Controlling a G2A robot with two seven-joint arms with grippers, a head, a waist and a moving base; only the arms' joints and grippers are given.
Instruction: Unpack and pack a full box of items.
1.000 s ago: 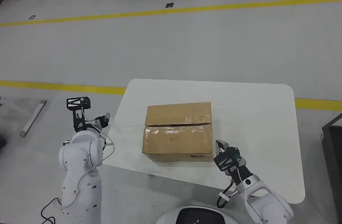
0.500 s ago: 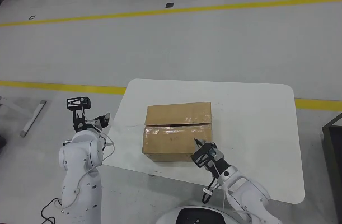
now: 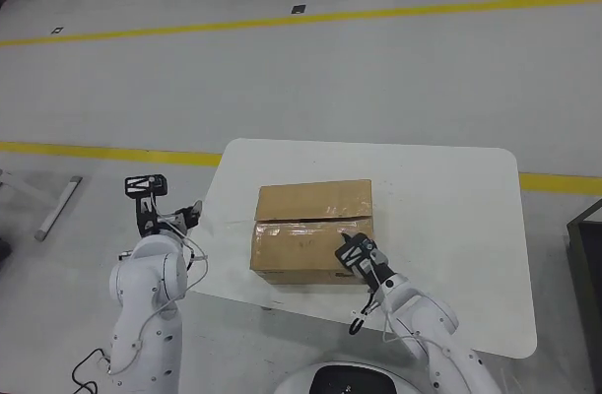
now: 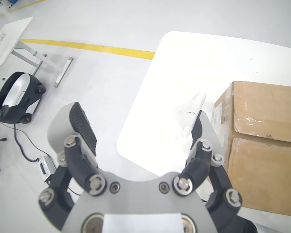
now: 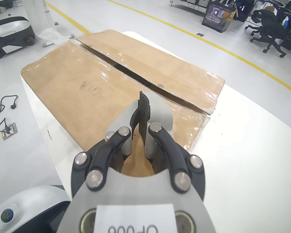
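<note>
on the middle of the white tabletop (image 3: 458, 197) sits one brown cardboard box (image 3: 310, 231), closed, with its long axis running side to side across the robot's front. its two top flaps, the near flap (image 3: 296, 241) and the far flap (image 3: 315, 200), meet at a single seam (image 5: 145, 81) that runs along that same axis and gapes a little. whatever is packed inside is hidden from me.

from where i stand, the right gripper (image 3: 355, 251) is the one that matters. it hangs over the near flap towards the box's right end, fingers pressed together with nothing between them. they point across the flap, so the seam lies just ahead of the tips. i can't tell whether they touch the cardboard. my guess is that the coming move is to get under a flap edge at that gap, so the unpacking has barely begun.

the left gripper (image 4: 137, 112) is spread wide and empty, hovering at the tabletop's left edge with the box off to its right and apart from it. the right arm is clearly the nearer. that's two grippers, one box, two flaps.
</note>
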